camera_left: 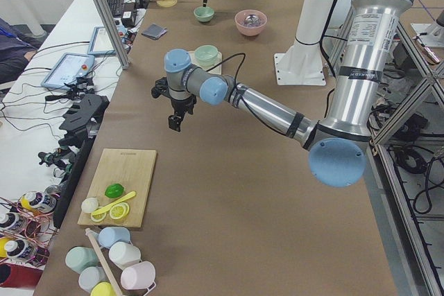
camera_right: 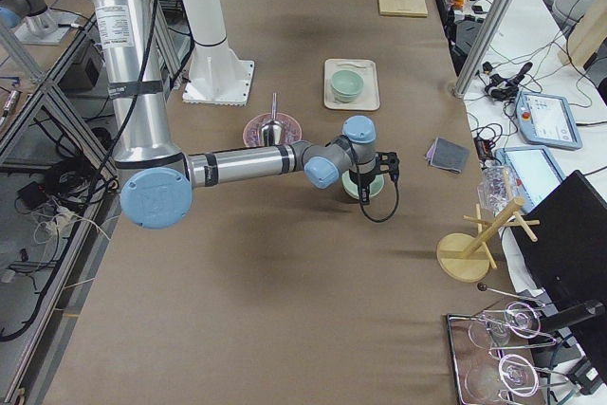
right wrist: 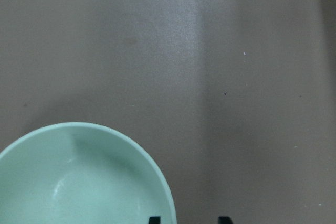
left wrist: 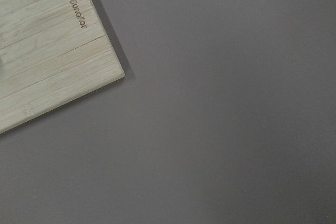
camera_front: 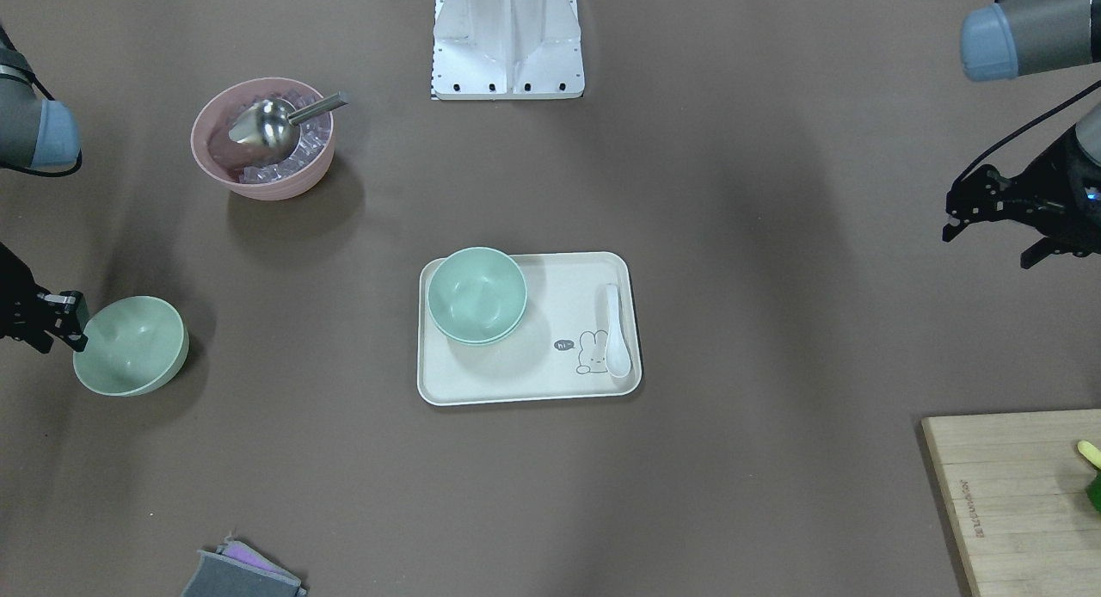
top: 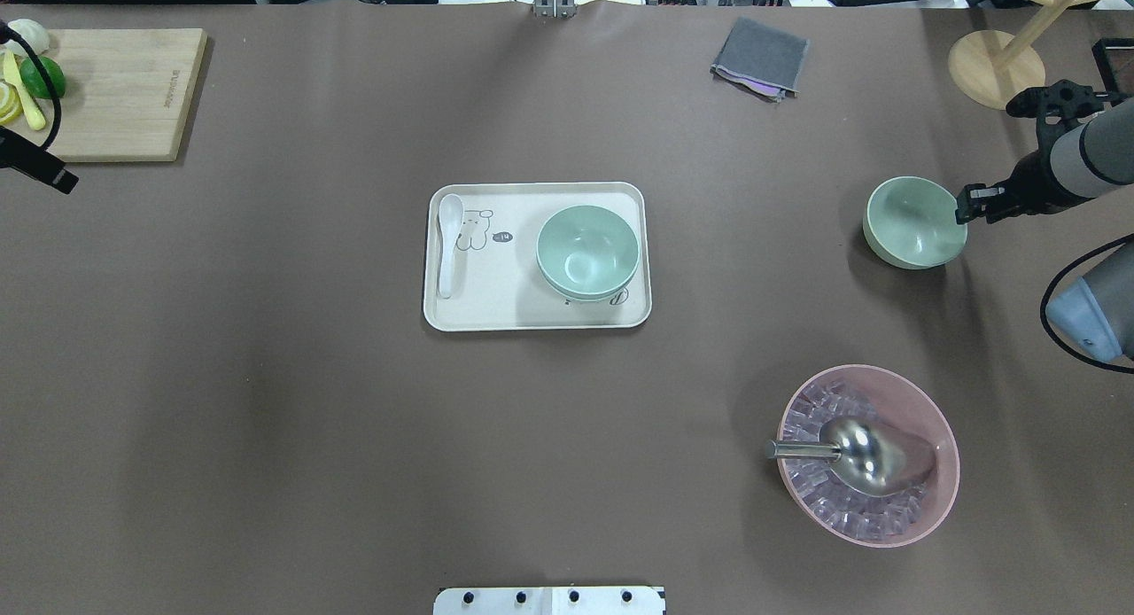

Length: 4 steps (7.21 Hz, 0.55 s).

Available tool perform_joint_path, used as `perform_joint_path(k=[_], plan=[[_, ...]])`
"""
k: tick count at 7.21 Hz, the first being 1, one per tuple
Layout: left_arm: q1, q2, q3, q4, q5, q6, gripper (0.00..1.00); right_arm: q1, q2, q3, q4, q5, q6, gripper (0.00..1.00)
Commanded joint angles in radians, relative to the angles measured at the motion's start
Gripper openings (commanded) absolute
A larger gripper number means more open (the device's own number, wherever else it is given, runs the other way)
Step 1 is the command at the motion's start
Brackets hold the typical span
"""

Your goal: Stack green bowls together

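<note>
Straddling the rim of the lone green bowl (top: 915, 234), the right gripper (top: 962, 206) is closing: one finger inside, one outside, nothing clamped yet. Well away from it, two nested green bowls (top: 587, 252) sit on the tray (top: 532, 318) — so one bowl left to add, I'd judge.

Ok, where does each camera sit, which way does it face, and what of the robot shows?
Front-facing: across the table, looking steeply down; base at top, right gripper by the lone bowl.
Overhead: behind the base, looking forward and down; right gripper at right.
Left side: table's left end, looking along it; left arm near.
Right side: table's right end; right arm near.
Left wrist: down onto the cutting board's corner; no robot parts.
Right wrist: down onto the lone bowl; fingertips at bottom.
Shared: front-facing and overhead both show the tray with stacked bowls.
</note>
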Motion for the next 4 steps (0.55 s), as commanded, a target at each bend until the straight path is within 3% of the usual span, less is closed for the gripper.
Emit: perform_joint_path(k=[1, 4], plan=[[-0.002, 0.001, 0.0, 0.0, 0.004, 0.001, 0.97, -0.007, 0.001, -0.002, -0.001, 0.0, 0.001, 0.44], [-0.002, 0.015, 0.0, -0.008, 0.006, 0.001, 0.97, -0.021, 0.003, -0.003, -0.001, -0.001, 0.001, 0.31]])
